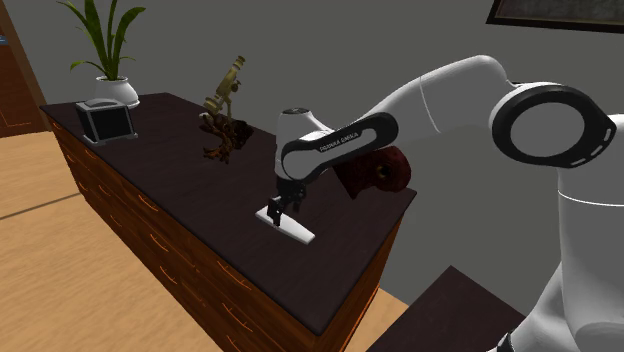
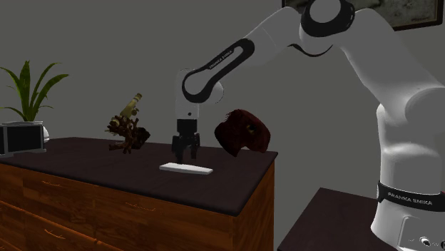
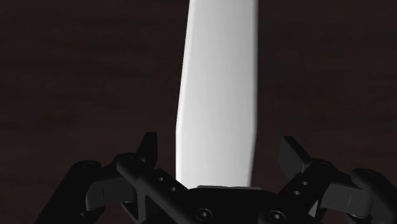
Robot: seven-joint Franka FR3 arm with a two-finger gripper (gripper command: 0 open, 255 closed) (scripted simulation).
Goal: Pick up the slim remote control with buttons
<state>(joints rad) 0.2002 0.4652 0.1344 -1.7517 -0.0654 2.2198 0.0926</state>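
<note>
The claw (image 2: pixel 185 155) points straight down with its jaws spread; its two black fingers (image 3: pixel 149 150) stand apart on either side of the remote (image 3: pixel 217 95), and in the wrist view neither touches its long edges; the tips hang low over one end of the bar, and whether they meet the surface beneath cannot be told. The remote, drawn as a plain white slim bar, lies flat on the dark top of a cabinet (image 1: pixel 170 245); in the shoulder view it sits toward the end of the top nearer the stand, its length running slantwise across the top. The white arm (image 1: pixel 445 95) reaches over from the shoulder view's right, its last link turned down above the remote. Behind the remote in the second exterior view, a dark red lumpy object (image 2: pixel 244 130) rests on the top, near the remote but apart from it; what it is cannot be told. Farther along the top, toward the shoulder view's left, a brown tangled object (image 1: pixel 222 135) carries a pale yellowish tilted piece; beyond it, at the far end, stand a small black-and-grey box (image 1: pixel 106 120) and a green plant (image 1: pixel 100 35) in a white pot (image 1: pixel 117 90). The cabinet's front shows reddish-brown drawers; a light wooden floor (image 1: pixel 30 170) lies below it; a grey wall (image 2: pixel 85 43) rises behind, bearing a framed picture (image 1: pixel 560 12); the dark stand (image 1: pixel 450 310) occupies the shoulder view's lower right.
</note>
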